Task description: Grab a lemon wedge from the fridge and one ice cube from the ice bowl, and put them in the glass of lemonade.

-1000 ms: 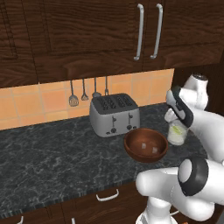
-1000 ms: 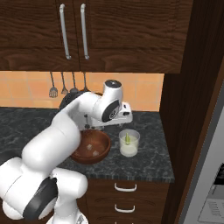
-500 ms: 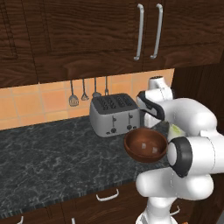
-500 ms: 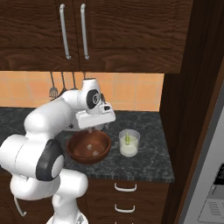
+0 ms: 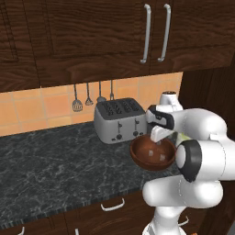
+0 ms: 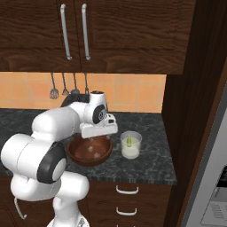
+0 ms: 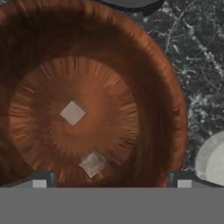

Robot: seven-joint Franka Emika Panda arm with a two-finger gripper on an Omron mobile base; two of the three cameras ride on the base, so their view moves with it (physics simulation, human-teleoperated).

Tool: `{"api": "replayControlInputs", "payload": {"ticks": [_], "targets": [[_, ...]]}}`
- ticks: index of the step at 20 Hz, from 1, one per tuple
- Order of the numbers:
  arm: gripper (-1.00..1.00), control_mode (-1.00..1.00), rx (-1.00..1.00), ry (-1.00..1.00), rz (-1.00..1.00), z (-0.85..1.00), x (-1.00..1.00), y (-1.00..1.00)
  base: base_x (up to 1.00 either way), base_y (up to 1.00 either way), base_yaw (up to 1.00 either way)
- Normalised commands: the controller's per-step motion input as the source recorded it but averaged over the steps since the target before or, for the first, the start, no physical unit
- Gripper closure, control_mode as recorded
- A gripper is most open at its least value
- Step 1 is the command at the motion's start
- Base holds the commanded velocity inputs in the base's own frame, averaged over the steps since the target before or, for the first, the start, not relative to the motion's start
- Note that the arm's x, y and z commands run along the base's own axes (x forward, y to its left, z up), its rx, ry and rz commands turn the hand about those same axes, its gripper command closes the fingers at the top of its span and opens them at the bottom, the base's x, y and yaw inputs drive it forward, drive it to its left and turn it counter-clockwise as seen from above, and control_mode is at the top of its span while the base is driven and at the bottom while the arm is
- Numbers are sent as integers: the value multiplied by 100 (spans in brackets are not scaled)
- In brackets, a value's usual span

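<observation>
Looking down past your gripper (image 7: 111, 179), whose tips stand wide apart holding nothing, you see the ice bowl (image 7: 157, 87), reddish-brown, wood-grained, on the dark counter (image 7: 197, 52) beside the glass of lemonade (image 6: 131, 144), with two pale ice cubes (image 7: 72, 112) inside.

You're looking at a home kitchen: dark wood wall cabinets (image 5: 114, 32) with long metal handles, orange tile backsplash (image 6: 133, 93), utensils hanging on it (image 5: 92, 96), black marble-look counter (image 5: 50, 170), silver four-slot toaster (image 5: 120, 120), drawers below (image 6: 128, 201), grey fridge (image 6: 213, 177) on the right.
</observation>
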Motion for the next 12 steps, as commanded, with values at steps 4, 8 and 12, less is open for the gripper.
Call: {"api": "replayControlInputs", "payload": {"ticks": [4,8,12], "targets": [[-100,-100,0,17,0,-44,0,10,0,0,0],[-100,-100,0,21,0,-34,-1,14,0,0,0],[-100,-100,0,13,0,-42,0,3,0,0,0]]}}
